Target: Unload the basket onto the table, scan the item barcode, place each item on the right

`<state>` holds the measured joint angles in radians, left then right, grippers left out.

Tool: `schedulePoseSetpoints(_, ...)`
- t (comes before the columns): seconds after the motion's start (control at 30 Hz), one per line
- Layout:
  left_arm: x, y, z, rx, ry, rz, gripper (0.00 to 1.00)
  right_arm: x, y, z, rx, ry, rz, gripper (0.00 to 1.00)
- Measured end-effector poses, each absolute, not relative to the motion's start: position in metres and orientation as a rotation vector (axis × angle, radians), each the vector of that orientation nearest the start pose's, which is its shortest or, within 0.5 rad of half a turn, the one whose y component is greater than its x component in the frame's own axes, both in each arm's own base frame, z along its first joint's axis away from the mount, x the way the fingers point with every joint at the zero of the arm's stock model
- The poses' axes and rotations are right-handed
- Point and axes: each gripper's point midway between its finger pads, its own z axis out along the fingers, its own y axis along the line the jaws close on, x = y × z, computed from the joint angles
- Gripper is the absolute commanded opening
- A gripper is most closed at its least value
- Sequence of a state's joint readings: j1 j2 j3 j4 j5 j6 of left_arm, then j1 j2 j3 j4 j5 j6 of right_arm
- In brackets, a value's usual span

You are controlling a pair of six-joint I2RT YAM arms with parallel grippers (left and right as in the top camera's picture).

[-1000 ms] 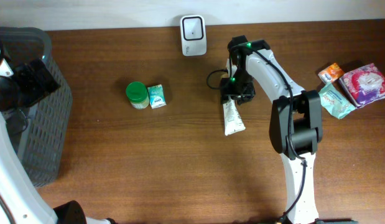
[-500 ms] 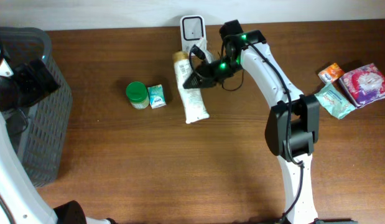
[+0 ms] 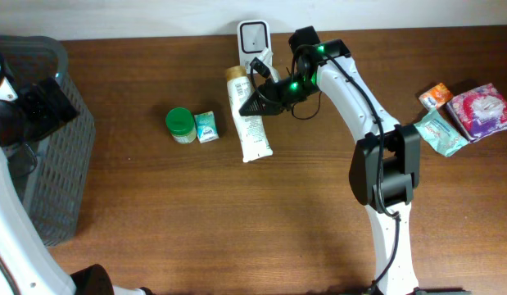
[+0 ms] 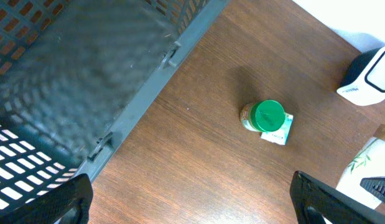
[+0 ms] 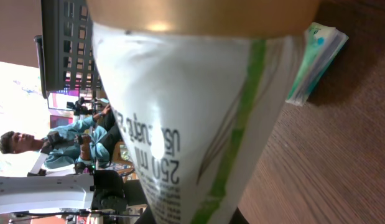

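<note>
Moved: tube point(image 3: 253, 135) beside scanner point(image 3: 255, 36) | label "250 ml" | right tool point(image 3: 255, 104) pinching tube | left tool point(image 4: 192, 202) spread

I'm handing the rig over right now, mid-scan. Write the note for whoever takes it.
The left gripper is open and empty, above the table beside the basket.
The right gripper is shut on the white tube, whose cap end is next to the scanner.
Done: the tube is gripped and at the scanner.
Left: I cannot tell whether the barcode faces the scanner, so probably turn the tube and confirm the read. The green-lidded jar and small box sit left of the tube, and the packets at far right.
</note>
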<state>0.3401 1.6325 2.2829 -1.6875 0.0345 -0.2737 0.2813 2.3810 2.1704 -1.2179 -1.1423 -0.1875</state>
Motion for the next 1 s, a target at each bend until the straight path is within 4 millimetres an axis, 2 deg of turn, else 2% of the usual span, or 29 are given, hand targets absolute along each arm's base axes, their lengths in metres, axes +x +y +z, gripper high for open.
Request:
schedulePoseSetpoints(0.27,0.304,0.101,0.362,-0.776,2.489,-0.021,0.99,0.422,0.284,0.158,-0.715,2.485,1.658,0.04)
schedulePoseSetpoints(0.37,0.304,0.101,0.362,-0.776,2.489,-0.021,0.99,0.423,0.278,0.146,-0.708,2.560,1.558,0.04)
schedulePoseSetpoints(0.4,0.304,0.101,0.362,-0.776,2.489,-0.021,0.99,0.426,0.273,0.136,-0.677,2.628,1.474,0.04)
schedulePoseSetpoints(0.43,0.304,0.101,0.362,-0.776,2.489,-0.021,0.99,0.432,0.259,0.117,-0.580,2.776,1.285,0.04)
schedulePoseSetpoints(0.47,0.304,0.101,0.362,-0.776,2.489,-0.021,0.99,0.435,0.232,0.091,-0.414,2.971,0.981,0.04)
schedulePoseSetpoints(0.53,0.304,0.101,0.362,-0.776,2.489,-0.022,0.99,0.436,0.186,0.068,-0.165,3.139,0.530,0.04)
schedulePoseSetpoints(0.6,0.304,0.101,0.362,-0.776,2.489,-0.021,0.99,0.433,0.149,0.060,0.019,3.194,0.180,0.04)
schedulePoseSetpoints(0.63,0.304,0.101,0.362,-0.776,2.489,-0.021,0.99,0.437,0.114,0.059,0.161,3.155,-0.137,0.04)
schedulePoseSetpoints(0.67,0.304,0.101,0.362,-0.776,2.489,-0.021,0.99,0.441,0.103,0.060,0.199,3.121,-0.236,0.04)
schedulePoseSetpoints(0.73,0.304,0.101,0.362,-0.776,2.489,-0.021,0.99,0.439,0.088,0.053,0.224,3.089,-0.397,0.04)
schedulePoseSetpoints(0.8,0.304,0.101,0.362,-0.776,2.489,-0.021,0.99,0.433,0.082,0.045,0.203,3.067,-0.531,0.04)
schedulePoseSetpoints(0.83,0.304,0.101,0.362,-0.776,2.489,-0.021,0.99,0.433,0.083,0.043,0.192,3.057,-0.551,0.11)
schedulePoseSetpoints(0.9,0.304,0.101,0.362,-0.776,2.489,-0.021,0.99,0.434,0.088,0.044,0.181,3.041,-0.560,0.18)
schedulePoseSetpoints(1.0,0.304,0.101,0.362,-0.776,2.489,-0.021,0.99,0.436,0.118,0.041,0.113,3.023,-0.486,0.31)
